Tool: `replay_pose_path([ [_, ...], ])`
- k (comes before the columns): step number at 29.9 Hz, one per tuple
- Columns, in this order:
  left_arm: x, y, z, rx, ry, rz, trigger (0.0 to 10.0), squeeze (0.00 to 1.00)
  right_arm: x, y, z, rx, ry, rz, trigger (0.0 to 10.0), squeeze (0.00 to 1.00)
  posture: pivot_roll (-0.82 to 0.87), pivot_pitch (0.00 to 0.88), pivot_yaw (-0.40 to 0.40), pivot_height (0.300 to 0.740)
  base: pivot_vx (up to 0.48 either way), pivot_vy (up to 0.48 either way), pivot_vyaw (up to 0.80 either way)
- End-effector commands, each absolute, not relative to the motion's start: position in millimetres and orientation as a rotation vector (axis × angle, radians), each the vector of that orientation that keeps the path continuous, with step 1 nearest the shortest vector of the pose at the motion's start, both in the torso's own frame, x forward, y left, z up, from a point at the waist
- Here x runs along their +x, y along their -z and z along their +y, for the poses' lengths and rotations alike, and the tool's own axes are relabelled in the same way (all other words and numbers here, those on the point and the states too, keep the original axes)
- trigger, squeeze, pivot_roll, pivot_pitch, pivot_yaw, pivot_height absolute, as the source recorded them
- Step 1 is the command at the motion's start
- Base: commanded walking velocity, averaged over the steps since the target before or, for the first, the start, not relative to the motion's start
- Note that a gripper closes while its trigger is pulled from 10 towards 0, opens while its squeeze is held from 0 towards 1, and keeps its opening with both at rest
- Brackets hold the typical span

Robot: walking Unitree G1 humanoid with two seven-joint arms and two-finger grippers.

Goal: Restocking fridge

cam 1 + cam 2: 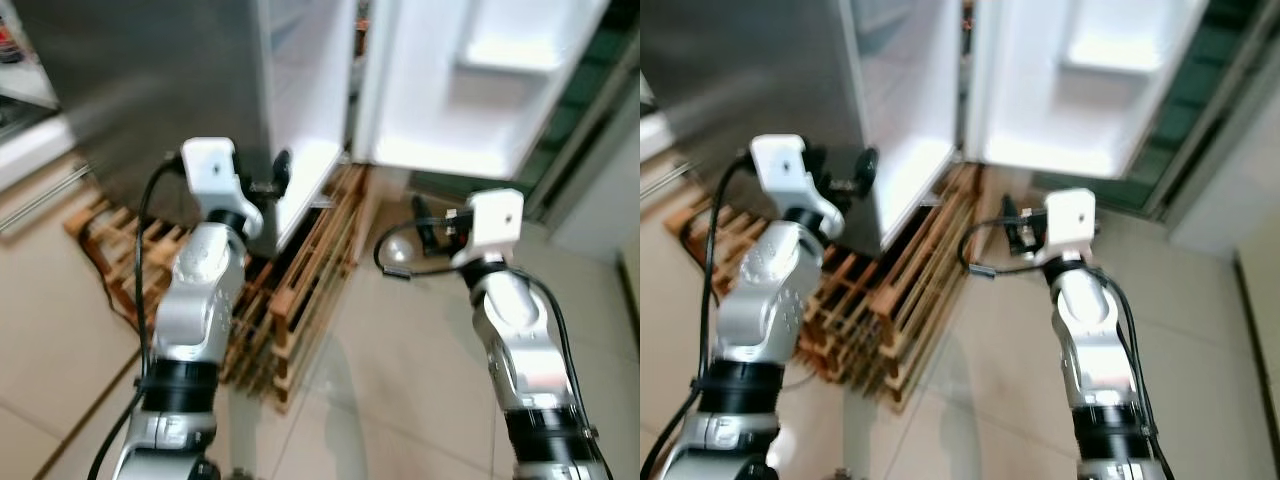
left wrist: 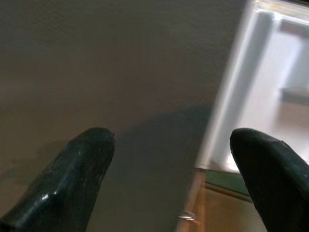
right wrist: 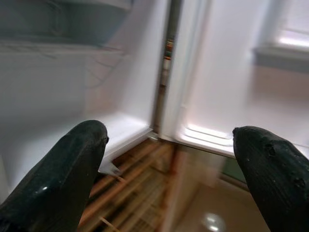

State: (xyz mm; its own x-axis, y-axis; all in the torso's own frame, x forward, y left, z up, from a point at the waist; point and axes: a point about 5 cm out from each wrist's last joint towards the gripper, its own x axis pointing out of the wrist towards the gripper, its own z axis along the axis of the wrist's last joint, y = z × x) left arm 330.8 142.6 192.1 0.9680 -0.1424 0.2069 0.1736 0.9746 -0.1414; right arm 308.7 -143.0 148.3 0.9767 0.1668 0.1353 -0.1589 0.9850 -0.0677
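The fridge stands ahead on a wooden pallet (image 1: 300, 290). Its grey steel face (image 1: 150, 80) is on the left and its white inside (image 1: 305, 80) shows past the edge. The white right door (image 1: 470, 80) is swung wide, with moulded shelves in it. My left gripper (image 1: 280, 172) is raised close to the grey face near its lower edge, open and holding nothing, with its black fingers (image 2: 72, 174) spread. My right gripper (image 1: 425, 228) is held out low before the gap between body and door, open and holding nothing, its fingers (image 3: 63, 169) apart.
Pale tiled floor (image 1: 400, 390) spreads in front and to the right. A light counter edge (image 1: 25, 150) runs along the far left. Dark green panels (image 1: 580, 90) stand behind the open door. A loose cable loop (image 1: 395, 255) hangs by my right wrist.
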Motion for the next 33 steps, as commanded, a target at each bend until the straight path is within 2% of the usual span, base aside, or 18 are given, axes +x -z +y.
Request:
replay_pose_path([
  [1,329,-201,128,-0.171,0.229,-0.243,10.0,0.00,309,-148,-160,-0.054,-0.100,-0.141,10.0,0.00,-0.13,0.000,-0.017,0.740,0.000,0.000,0.00],
  [7,326,-203,126,-0.185,0.271,-0.263,10.0,0.00,309,-148,-161,-0.060,-0.099,-0.141,10.0,0.00,-0.13,0.000,-0.012,0.740,0.000,0.000,0.00],
  [18,327,-204,124,-0.204,0.290,-0.272,10.0,0.00,309,-146,-158,-0.077,-0.114,-0.143,10.0,0.00,-0.13,0.000,-0.005,0.740,0.000,-0.465,0.00],
  [27,329,-204,128,-0.223,0.291,-0.267,10.0,0.00,307,-146,-149,-0.106,-0.173,-0.143,10.0,0.00,-0.13,0.000,-0.004,0.740,-0.030,0.039,0.66],
  [33,326,-198,127,-0.215,0.285,-0.247,10.0,0.00,306,-140,-151,0.013,-0.175,-0.108,10.0,0.00,-0.12,0.000,-0.001,0.740,-0.227,0.286,0.65],
])
